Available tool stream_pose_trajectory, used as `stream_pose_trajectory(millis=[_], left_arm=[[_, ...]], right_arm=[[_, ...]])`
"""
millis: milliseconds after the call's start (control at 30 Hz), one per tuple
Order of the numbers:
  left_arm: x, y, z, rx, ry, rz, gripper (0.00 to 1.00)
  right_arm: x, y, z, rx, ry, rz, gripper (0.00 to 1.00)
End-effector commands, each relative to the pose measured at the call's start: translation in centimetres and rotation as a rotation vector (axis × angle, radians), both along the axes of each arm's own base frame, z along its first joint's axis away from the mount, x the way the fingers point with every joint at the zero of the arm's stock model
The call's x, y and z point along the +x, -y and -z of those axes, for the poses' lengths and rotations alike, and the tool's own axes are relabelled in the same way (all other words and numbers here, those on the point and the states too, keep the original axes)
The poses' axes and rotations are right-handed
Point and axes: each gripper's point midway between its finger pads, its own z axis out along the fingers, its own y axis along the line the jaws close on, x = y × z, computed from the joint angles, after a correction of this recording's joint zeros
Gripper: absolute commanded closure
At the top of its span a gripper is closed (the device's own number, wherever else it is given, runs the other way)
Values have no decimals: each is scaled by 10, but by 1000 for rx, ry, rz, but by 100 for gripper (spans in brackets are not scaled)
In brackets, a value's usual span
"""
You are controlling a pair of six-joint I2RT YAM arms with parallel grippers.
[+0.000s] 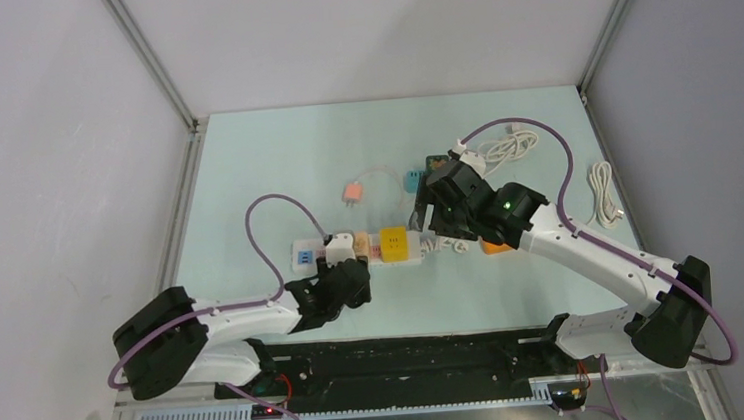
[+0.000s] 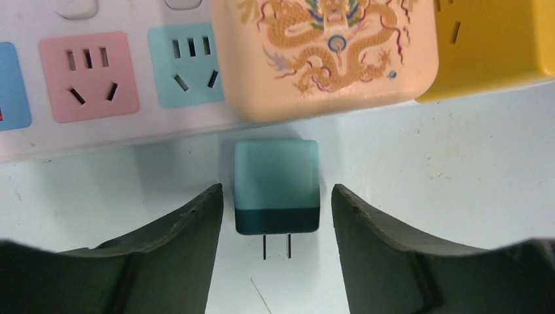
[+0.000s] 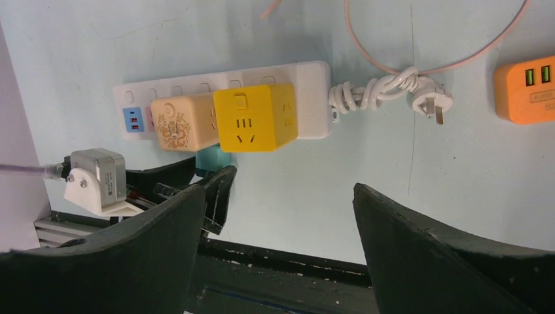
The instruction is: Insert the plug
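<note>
Left gripper [image 2: 277, 191] open astride teal plug [image 2: 277, 171], gaps both sides; uneven closing could twist or skid it.

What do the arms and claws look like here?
Both the left arm and right arm have white links, bulky black joints and a looping purple cable. A green light glows on the right wrist. The left claw and right claw have dark, curved, tapering fingers.

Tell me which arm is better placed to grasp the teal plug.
Left: the left gripper straddles the teal plug beside the power strip, jaws open; the right gripper hangs open farther away.
</note>
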Motion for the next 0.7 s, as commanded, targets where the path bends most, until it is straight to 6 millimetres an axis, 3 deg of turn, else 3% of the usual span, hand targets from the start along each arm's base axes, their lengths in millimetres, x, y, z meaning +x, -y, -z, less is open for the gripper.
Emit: stream_pose_trajectory(millis=[0,300,467,667], left_arm=[[1,-5,-4,73,27,7,35],[3,0,-12,98,59,45,62],[3,9,-40,59,121,113,75],[-7,13,-82,-26,234,217,77]], right_arm=[[1,-2,-6,22,15,2,13],[-2,-6,-8,33,14,-24,13],[-12,-23,-3,55,-25,-160,13],[-39,-55,-1,176,-73,-394,13]])
